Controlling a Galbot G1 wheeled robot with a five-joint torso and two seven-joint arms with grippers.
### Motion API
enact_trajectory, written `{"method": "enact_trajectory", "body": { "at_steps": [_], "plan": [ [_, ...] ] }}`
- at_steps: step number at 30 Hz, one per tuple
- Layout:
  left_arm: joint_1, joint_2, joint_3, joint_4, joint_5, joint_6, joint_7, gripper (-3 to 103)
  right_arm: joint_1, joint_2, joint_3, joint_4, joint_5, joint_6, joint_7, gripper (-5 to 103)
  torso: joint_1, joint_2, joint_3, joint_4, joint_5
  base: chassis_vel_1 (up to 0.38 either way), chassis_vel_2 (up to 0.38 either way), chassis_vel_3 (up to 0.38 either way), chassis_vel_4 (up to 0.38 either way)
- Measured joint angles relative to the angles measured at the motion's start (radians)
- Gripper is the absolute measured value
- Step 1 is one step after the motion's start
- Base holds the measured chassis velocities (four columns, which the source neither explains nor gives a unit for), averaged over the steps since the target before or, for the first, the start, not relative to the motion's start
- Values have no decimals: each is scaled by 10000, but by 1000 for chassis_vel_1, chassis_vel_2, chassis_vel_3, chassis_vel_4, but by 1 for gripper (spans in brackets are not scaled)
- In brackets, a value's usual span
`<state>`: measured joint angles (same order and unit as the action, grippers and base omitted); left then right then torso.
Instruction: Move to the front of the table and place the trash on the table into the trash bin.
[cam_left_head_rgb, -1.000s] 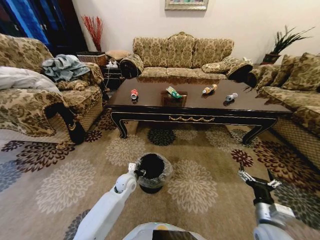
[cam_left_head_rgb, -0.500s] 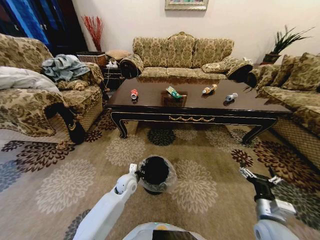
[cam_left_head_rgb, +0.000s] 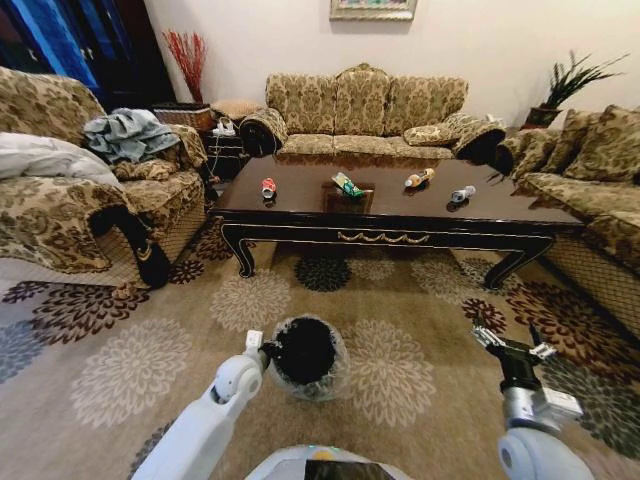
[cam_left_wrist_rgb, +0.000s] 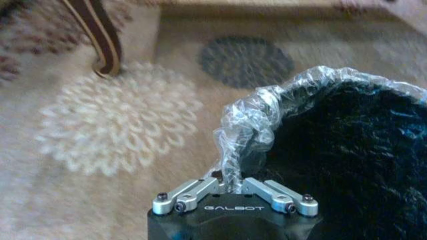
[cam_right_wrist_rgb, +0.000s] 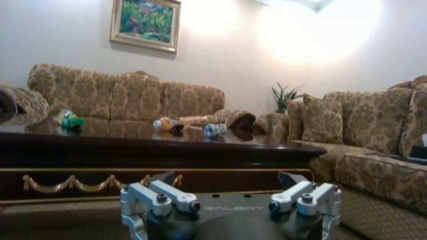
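while the left gripper (cam_left_wrist_rgb: 233, 189) pinches the trash bin (cam_left_head_rgb: 305, 352) rim (fingertips seemingly buried), right gripper (cam_left_head_rgb: 512, 344) gapes.

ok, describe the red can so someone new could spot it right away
Find the long dark wood table in front of the middle sofa. Four bits of trash sit in a row on top; the can is the one at the left end, nearest the cluttered armchair. It's the only red one, crushed and short.

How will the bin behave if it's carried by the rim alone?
The trash bin is small, so probably light. Left gripper jaws pinch only one side of the bin's rim, through the crinkly plastic liner, so the bin may sag or swing. Thin film could slip or tear, though that's a guess.
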<state>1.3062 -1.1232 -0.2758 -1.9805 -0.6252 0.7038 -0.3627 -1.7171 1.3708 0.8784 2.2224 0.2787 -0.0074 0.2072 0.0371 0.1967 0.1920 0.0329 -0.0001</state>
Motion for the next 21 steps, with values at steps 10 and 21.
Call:
{"method": "enact_trajectory", "body": {
  "at_steps": [10, 21],
  "plan": [
    [511, 441, -2242, -1774, -82, -819, 41, 2, -102, -173, -255, 715, 112, -182, -80, 100, 0, 0, -1, -5, -3, 0, 0, 0, 0],
    [1923, 2129, -3971, -3349, -504, -667, -6, 2, 93, -686, -1021, 1555, -377, -595, -401, 100, 0, 0, -1, 1, -6, 0, 0, 0, 0]
  ]
}}
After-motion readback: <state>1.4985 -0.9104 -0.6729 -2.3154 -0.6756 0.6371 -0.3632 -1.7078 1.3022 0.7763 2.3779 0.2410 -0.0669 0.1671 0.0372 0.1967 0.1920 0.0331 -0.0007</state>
